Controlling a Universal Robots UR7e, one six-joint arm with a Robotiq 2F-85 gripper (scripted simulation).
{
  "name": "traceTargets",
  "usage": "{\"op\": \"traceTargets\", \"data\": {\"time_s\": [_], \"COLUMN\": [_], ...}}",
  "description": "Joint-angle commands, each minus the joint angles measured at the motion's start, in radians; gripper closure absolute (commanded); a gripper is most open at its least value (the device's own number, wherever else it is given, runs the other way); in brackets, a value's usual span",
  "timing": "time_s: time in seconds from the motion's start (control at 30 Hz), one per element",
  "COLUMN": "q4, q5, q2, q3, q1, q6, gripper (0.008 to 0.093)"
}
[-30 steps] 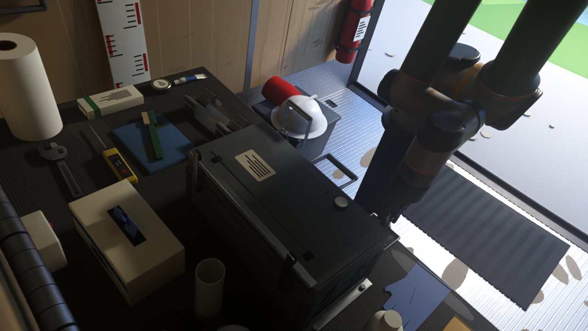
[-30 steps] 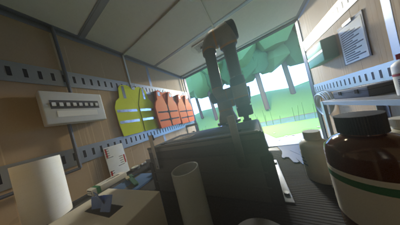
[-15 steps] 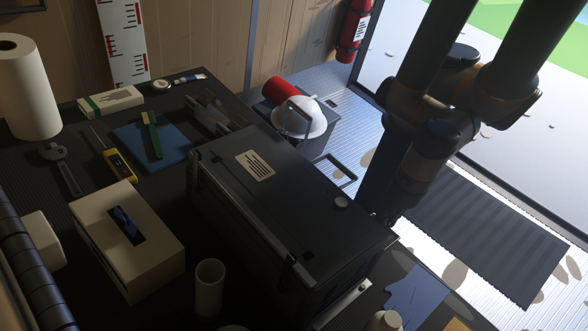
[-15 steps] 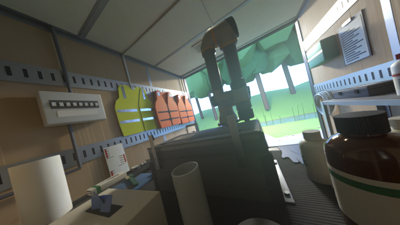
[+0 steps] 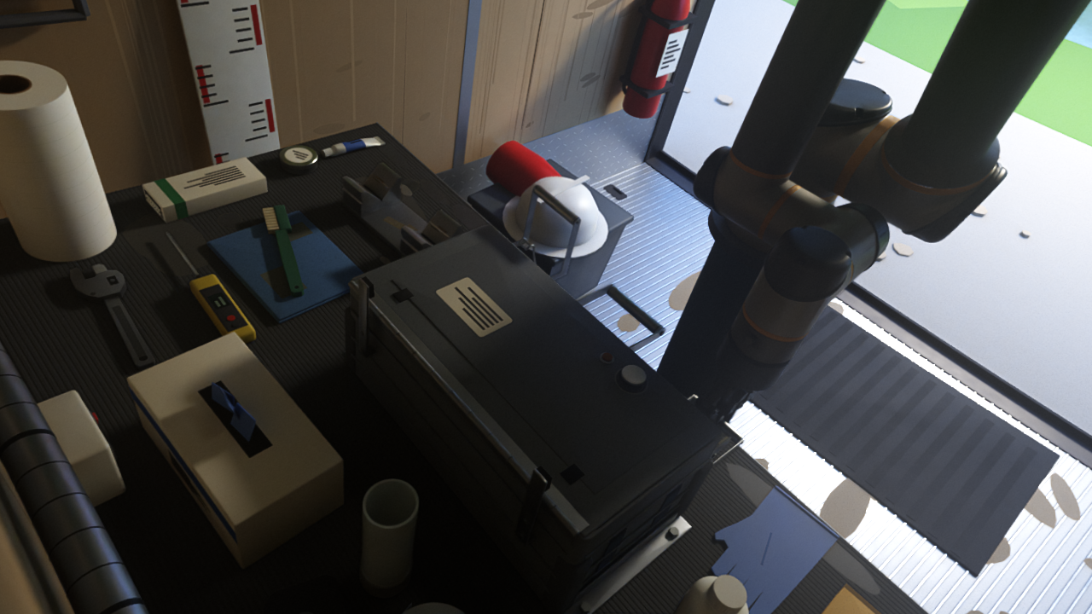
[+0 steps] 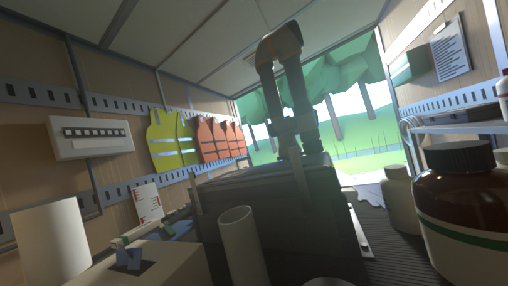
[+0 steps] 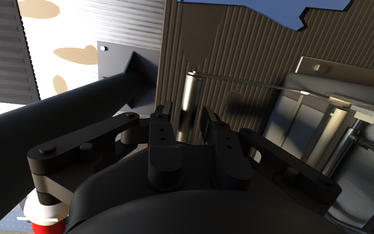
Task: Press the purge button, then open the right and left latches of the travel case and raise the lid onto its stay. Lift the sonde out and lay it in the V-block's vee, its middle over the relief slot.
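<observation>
My gripper [image 7: 187, 116] hangs low behind the travel case's [image 5: 527, 382] far right corner, partly open and holding nothing; a shiny metal rod [image 7: 189, 107] of the case's side hardware stands between its fingers in the wrist camera. The dark case sits closed mid-bench, with the round purge button [image 5: 632, 376] on its lid near that corner. Latch levers stand up at the case's near edge, one [image 5: 536, 489] at the right and one [image 5: 360, 302] at the left. The V-block [image 5: 393, 210] sits beyond the case's left end. The sonde is hidden.
A cream tissue box [image 5: 233, 443] and a white tube [image 5: 389, 531] stand in front of the case. A blue pad with a brush [image 5: 286, 256], a yellow meter [image 5: 221, 305], a wrench and a paper roll [image 5: 46, 160] lie left. A blue rag [image 5: 771, 546] lies right.
</observation>
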Motion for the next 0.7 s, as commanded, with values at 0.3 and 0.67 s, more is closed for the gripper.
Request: {"op": "traceTargets", "data": {"time_s": [0.3,0.67], "q4": [-0.001,-0.001], "q5": [0.000,0.000], "q2": [0.000,0.000], "q3": [0.000,0.000], "q1": [0.000,0.000], "q6": [0.000,0.000], "gripper": [0.0634,0.0814]}}
